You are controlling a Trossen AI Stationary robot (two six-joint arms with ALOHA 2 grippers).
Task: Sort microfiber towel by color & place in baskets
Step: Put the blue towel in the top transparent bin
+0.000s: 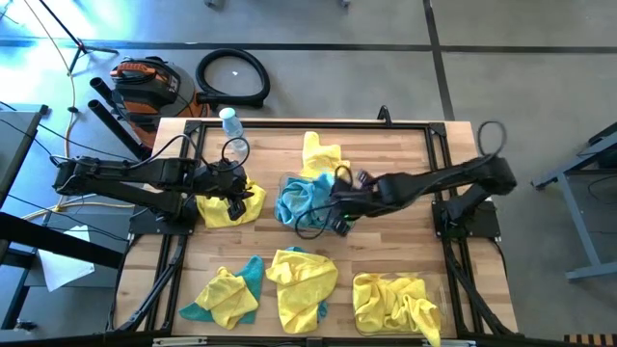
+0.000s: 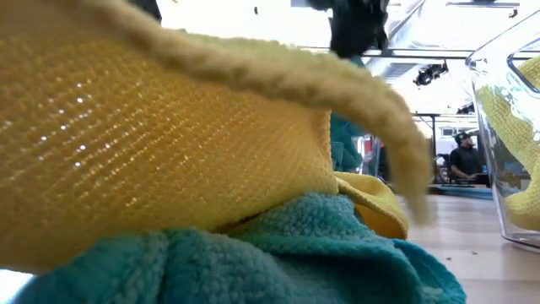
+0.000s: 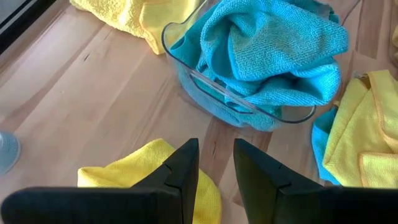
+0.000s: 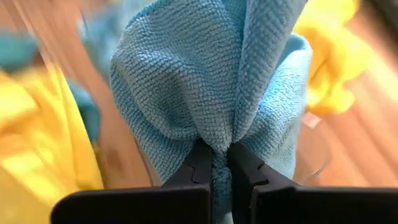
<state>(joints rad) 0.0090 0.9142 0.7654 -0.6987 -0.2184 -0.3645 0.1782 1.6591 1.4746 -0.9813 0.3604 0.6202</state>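
Seen from above, a wooden counter [image 1: 386,173] holds a scatter of yellow and teal microfiber towels. At the counter's centre sits a clear basket [image 3: 186,68] already heaped with teal cloths.

The right gripper [image 4: 221,163] reaches in from three o'clock and hangs at the basket's three o'clock edge. Its jaws are pinched tight on a bunched fold of a teal towel [image 4: 205,81], whose long axis runs straight away from the jaws. Judging from these views, the coming move turns on one relation: the held cloth hangs at the basket's edge, not yet wholly inside it, so a short shift toward nine o'clock should bring it over the heap.

The left gripper [image 3: 216,168] comes in from nine o'clock and hovers over a yellow towel [image 1: 229,206] lying just beside the basket, at its nine o'clock. Its jaws stand partly apart and hold nothing; the yellow cloth lies directly below them.

A second basket [image 1: 393,301], holding yellow cloths, sits at the counter's five o'clock corner, close to the edge. Mixed piles [image 1: 289,284] lie along the six o'clock edge, another yellow towel [image 1: 320,154] at twelve o'clock. Bare wood between the centre basket and the six o'clock piles leaves room for carrying.
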